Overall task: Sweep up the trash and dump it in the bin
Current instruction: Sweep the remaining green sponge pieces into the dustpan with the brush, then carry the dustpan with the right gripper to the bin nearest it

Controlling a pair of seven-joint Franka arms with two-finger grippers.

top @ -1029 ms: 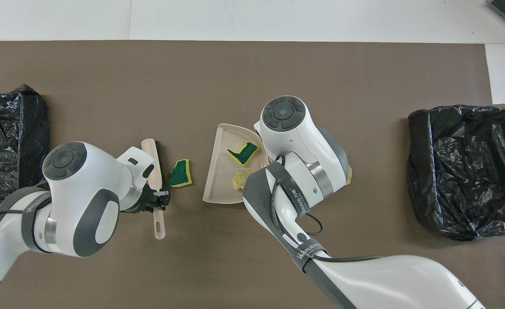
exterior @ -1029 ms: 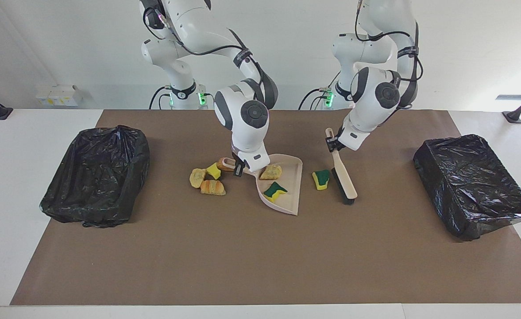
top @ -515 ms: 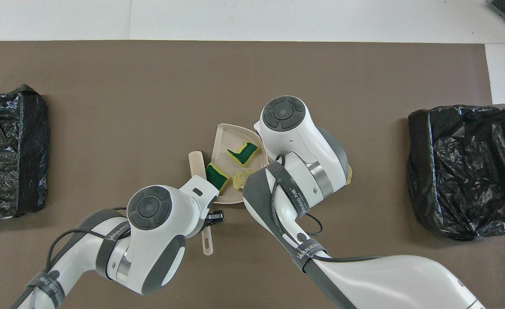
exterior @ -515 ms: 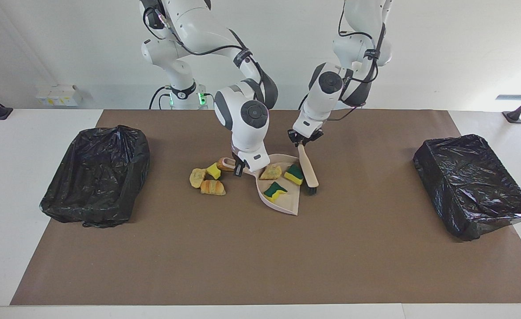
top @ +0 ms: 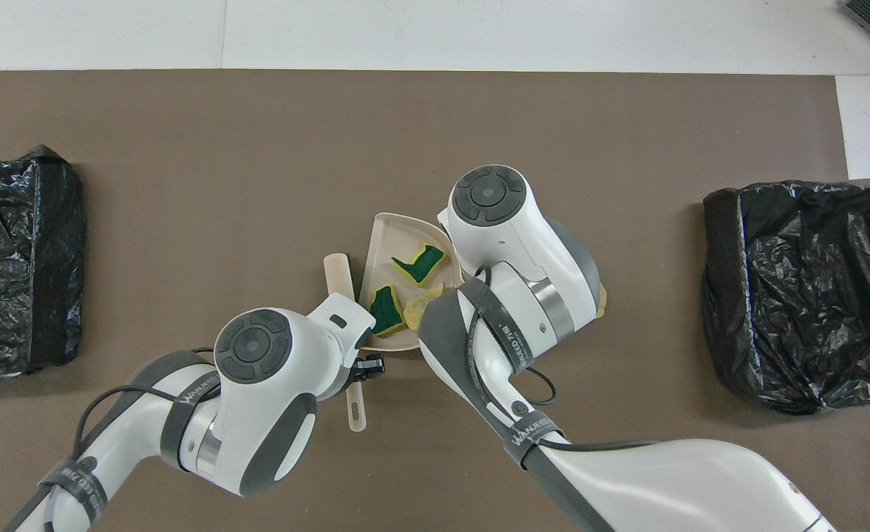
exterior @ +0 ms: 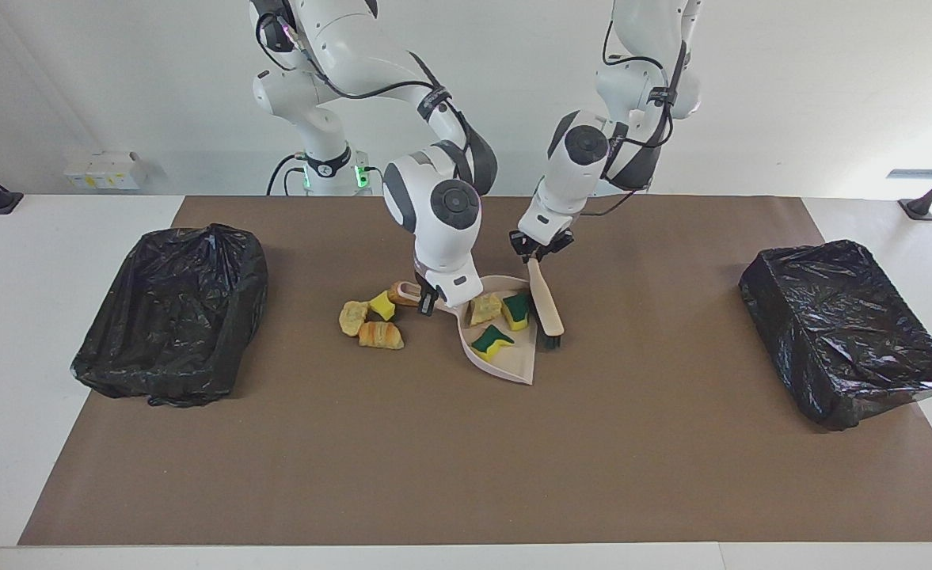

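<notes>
The beige dustpan (exterior: 513, 366) lies mid-table; it also shows in the overhead view (top: 383, 244). My right gripper (exterior: 427, 299) is shut on its handle. In the pan lie a tan lump (exterior: 483, 309) and two green-and-yellow sponge pieces (exterior: 515, 310) (exterior: 491, 342). My left gripper (exterior: 539, 247) is shut on the brush (exterior: 546, 305), whose bristles stand at the pan's open edge. Several more scraps lie on the mat beside the handle toward the right arm's end: a tan lump (exterior: 352, 317), a yellow sponge (exterior: 382, 305), a bread-like lump (exterior: 380, 336) and a brown lump (exterior: 402, 294).
Two bins lined with black bags stand on the brown mat, one at the right arm's end (exterior: 173, 309) and one at the left arm's end (exterior: 846, 332). In the overhead view my right arm hides the scraps outside the pan.
My left gripper swept the brush toward the dustpan and pushed a green-and-yellow sponge piece from the mat into the pan. The right arm and the pan stayed still.
</notes>
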